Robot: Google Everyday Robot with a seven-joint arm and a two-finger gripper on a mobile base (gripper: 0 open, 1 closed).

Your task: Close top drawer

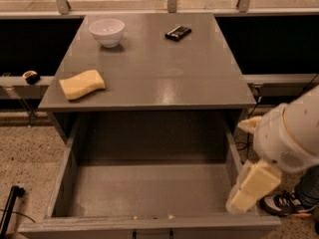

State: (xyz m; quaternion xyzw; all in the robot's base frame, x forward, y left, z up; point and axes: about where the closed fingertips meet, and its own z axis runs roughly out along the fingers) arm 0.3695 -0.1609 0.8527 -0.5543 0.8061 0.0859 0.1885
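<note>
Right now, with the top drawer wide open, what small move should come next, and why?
Probably bring the gripper round to the outside of the top drawer front: the drawer stands fully pulled out, and the gripper hangs by its right front corner, not against the front.
</note>
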